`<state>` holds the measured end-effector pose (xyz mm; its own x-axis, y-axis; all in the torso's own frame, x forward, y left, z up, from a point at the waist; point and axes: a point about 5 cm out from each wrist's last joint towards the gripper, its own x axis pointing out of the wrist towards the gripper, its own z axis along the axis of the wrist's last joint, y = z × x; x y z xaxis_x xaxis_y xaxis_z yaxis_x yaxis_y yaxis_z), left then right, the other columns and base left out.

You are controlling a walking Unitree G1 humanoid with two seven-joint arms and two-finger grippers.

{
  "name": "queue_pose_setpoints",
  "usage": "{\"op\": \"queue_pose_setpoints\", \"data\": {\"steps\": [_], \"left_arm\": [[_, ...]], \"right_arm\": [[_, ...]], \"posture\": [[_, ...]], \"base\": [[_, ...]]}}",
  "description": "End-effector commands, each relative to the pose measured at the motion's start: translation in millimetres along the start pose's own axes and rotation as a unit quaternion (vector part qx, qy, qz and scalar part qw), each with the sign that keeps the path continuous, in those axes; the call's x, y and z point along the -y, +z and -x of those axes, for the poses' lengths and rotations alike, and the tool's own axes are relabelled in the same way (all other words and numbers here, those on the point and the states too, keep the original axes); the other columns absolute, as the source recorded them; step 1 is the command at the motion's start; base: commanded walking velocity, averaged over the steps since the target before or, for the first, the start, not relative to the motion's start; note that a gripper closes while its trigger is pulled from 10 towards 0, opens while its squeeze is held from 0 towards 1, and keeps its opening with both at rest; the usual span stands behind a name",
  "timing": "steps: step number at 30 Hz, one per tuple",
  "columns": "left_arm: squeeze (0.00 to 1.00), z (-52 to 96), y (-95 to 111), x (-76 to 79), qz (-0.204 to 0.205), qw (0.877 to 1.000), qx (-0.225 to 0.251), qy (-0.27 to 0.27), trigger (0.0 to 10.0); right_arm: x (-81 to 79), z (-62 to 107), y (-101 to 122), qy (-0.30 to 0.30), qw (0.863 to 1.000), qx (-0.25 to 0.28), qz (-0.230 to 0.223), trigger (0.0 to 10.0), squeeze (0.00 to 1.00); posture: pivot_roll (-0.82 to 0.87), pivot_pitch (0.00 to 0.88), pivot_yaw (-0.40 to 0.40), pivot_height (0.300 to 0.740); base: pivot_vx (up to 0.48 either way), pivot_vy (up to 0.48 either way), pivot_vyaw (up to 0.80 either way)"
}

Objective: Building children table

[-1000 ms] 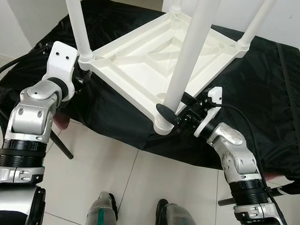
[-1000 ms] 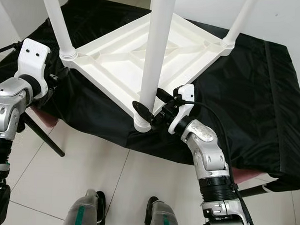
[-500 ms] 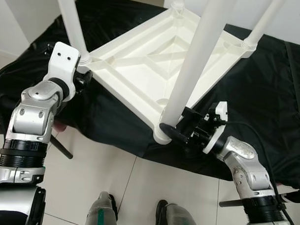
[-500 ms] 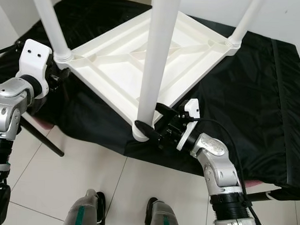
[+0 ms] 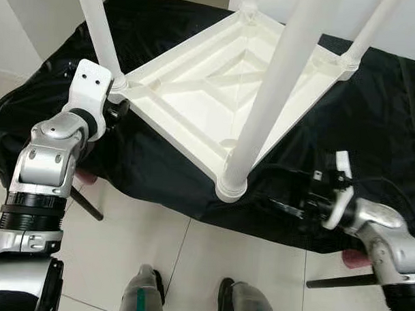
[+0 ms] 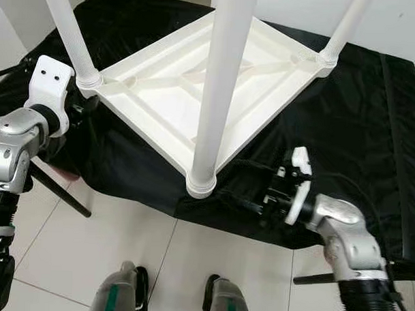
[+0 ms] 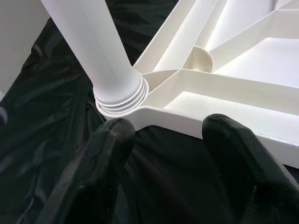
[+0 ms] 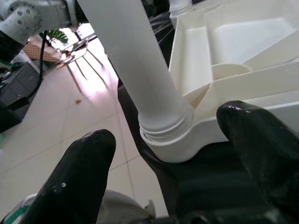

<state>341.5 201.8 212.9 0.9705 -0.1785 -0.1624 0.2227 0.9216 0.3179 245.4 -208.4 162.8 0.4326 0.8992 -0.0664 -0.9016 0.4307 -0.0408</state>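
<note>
The white children's table (image 5: 196,100) lies upside down on a black cloth, its legs pointing up. The near leg (image 5: 271,96) stands in the front corner socket (image 5: 232,187). My right gripper (image 5: 288,196) hovers over the cloth just right of that socket, open and holding nothing. In the right wrist view the gripper (image 8: 170,140) faces the leg base (image 8: 163,126) from a short way off. My left gripper (image 5: 118,109) is at the table's left corner, beside the left leg (image 5: 96,29). In the left wrist view the gripper (image 7: 168,133) is open, with its fingertips just short of the corner rim (image 7: 187,122).
The black cloth (image 5: 372,120) drapes over a low platform and hangs down at its front edge. Pale tiled floor (image 5: 190,264) lies below, with my feet (image 5: 141,296) on it. Black stand legs (image 5: 86,204) stick out from under the cloth on both sides.
My right gripper has drawn back to the right, away from the base of the near leg that it had between its fingers. The left arm has hardly moved.
</note>
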Motion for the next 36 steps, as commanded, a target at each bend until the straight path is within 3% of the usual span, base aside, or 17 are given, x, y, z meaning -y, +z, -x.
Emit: {"op": "queue_pose_setpoints", "data": {"steps": [1,7,12,13,16,22,24,27,32,34,36], "left_arm": [[0.0,-2.3,-1,2.1,-0.006,1.0,-0.003,-0.009,10.0],[0.0,-3.2,-4,4.3,-0.015,1.0,-0.009,-0.019,10.0],[0.0,-4.4,-6,5.4,-0.021,0.999,-0.013,-0.026,10.0],[0.0,-8.4,-12,8.5,-0.034,0.999,-0.022,-0.037,10.0],[0.0,-11.8,-17,11.5,-0.04,0.998,-0.03,-0.047,10.0],[0.0,-14.9,-21,14.1,-0.038,0.997,-0.035,-0.056,10.0],[0.0,-18.7,-30,16.3,-0.038,0.995,-0.053,-0.077,10.0],[0.0,-20.6,-35,17.1,-0.041,0.993,-0.063,-0.087,10.0],[0.0,-27.5,-33,14.7,-0.064,0.991,-0.065,-0.099,10.0],[0.0,-30.7,-31,14.3,-0.068,0.99,-0.065,-0.102,10.0],[0.0,-37.4,-28,15.6,-0.073,0.99,-0.066,-0.106,10.0]], "right_arm": [[2.4,6.5,1,-0.008,1.0,0.001,-0.003,10.0,0.0],[17.4,24.0,4,-0.084,0.996,-0.002,0.012,10.0,0.0],[20.6,26.1,1,-0.121,0.992,-0.002,0.02,10.0,0.0],[30.1,18.1,-3,-0.199,0.98,0.011,0.025,10.0,0.0],[31.4,4.7,-8,-0.243,0.97,0.025,0.015,10.0,0.0],[30.7,-12.8,-14,-0.279,0.96,0.032,0.004,10.0,0.0],[33.2,-28.9,-18,-0.309,0.95,0.049,-0.016,10.0,0.0],[34.7,-36.0,-19,-0.324,0.944,0.058,-0.021,10.0,0.0],[35.0,-51.3,-19,-0.343,0.936,0.066,-0.034,10.0,0.0],[36.3,-54.7,-18,-0.357,0.93,0.07,-0.042,10.0,0.0],[40.1,-58.8,-19,-0.397,0.914,0.069,-0.05,10.0,0.0]], "posture": [[-0.02,0.115,0.021,0.74],[-0.02,0.116,0.017,0.74],[-0.02,0.118,0.016,0.74],[-0.02,0.119,0.009,0.74],[-0.02,0.12,0.009,0.74],[-0.02,0.12,0.002,0.74],[-0.01,0.12,-0.007,0.74],[-0.01,0.12,-0.007,0.74],[0.0,0.124,-0.01,0.74],[0.0,0.126,-0.011,0.74],[0.0,0.129,-0.012,0.74]], "base": [[0.0,0.0,0.0],[0.0,0.0,0.0],[0.0,0.0,0.0],[0.0,0.0,0.0],[0.0,0.0,0.0],[0.0,0.0,0.0],[0.0,0.0,0.0],[0.0,0.0,0.0],[0.0,0.0,0.0],[0.0,0.0,0.0],[0.0,0.0,0.0]]}}
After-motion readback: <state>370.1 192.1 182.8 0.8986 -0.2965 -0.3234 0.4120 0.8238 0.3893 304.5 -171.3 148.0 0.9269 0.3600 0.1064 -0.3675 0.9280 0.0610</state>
